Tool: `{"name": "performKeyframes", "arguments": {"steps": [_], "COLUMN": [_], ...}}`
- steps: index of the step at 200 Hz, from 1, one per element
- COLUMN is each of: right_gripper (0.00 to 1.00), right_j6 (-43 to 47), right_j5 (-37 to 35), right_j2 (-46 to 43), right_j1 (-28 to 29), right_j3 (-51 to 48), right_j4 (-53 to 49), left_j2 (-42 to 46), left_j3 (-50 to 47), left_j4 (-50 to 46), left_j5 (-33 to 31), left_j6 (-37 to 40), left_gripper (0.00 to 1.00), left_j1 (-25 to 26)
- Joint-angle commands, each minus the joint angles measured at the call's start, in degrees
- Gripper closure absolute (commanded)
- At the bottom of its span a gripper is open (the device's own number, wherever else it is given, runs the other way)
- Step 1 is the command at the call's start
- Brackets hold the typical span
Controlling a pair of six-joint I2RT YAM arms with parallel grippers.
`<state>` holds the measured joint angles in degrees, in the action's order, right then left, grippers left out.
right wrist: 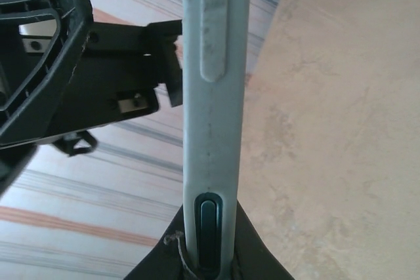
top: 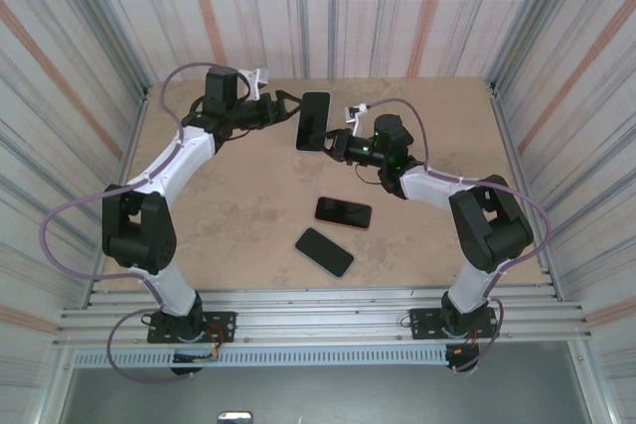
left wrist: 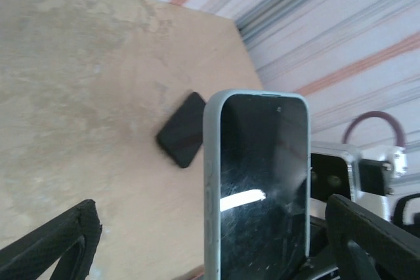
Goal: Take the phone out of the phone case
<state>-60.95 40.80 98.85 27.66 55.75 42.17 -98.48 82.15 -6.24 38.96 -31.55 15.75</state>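
My R hand (top: 336, 140) is shut tight on the phone case (right wrist: 210, 129), pinching it at one end. The case is pale blue-green, w/ buttons on its thin side. The phone (left wrist: 262, 162) sits inside it, dark shiny screen showing. I hold it standing up in the air over the back part of the bench (top: 229, 215), not touching the bench.

My L hand (top: 286, 104) is open wide, just beside the phone. One finger (left wrist: 56, 247) is out on one side & the other finger is on the other side, w/ the phone between them. They don't touch it, as far as I can see.

Down on the bench lie 2 more phones, near each other & well apart from my hands: a red-rimmed phone (top: 343, 212) & a black phone (top: 324, 251). The black phone is the one nearer my arm bases.
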Motion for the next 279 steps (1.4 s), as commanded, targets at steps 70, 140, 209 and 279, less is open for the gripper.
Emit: {"name": "performKeyframes", "arguments": {"steps": [70, 140, 209, 279], "right_gripper": [0.92, 0.93, 0.9, 0.77], "right_j6": [-9.6, -13.3, -15.9, -17.7], "right_j5": [8.7, 10.2, 11.1, 11.1], "right_j2": [-2.9, -2.0, -2.3, -2.0], "right_j1": [-1.2, -1.8, -2.0, -2.4], "right_j3": [0.5, 0.9, 0.8, 0.8], "right_j4": [11.8, 14.7, 16.3, 19.1], "left_j2": [-1.9, -2.3, -2.6, -1.5], "left_j3": [4.2, 3.7, 4.4, 3.5], "left_j4": [11.3, 13.5, 17.1, 20.7], "left_j5": [15.1, 17.7, 17.9, 15.8], "left_j6": [-13.0, -15.5, -19.2, -22.5], "left_gripper": [0.46, 0.62, 0.79, 0.92], "left_j1": [0.1, 1.5, 2.2, 3.0]}}
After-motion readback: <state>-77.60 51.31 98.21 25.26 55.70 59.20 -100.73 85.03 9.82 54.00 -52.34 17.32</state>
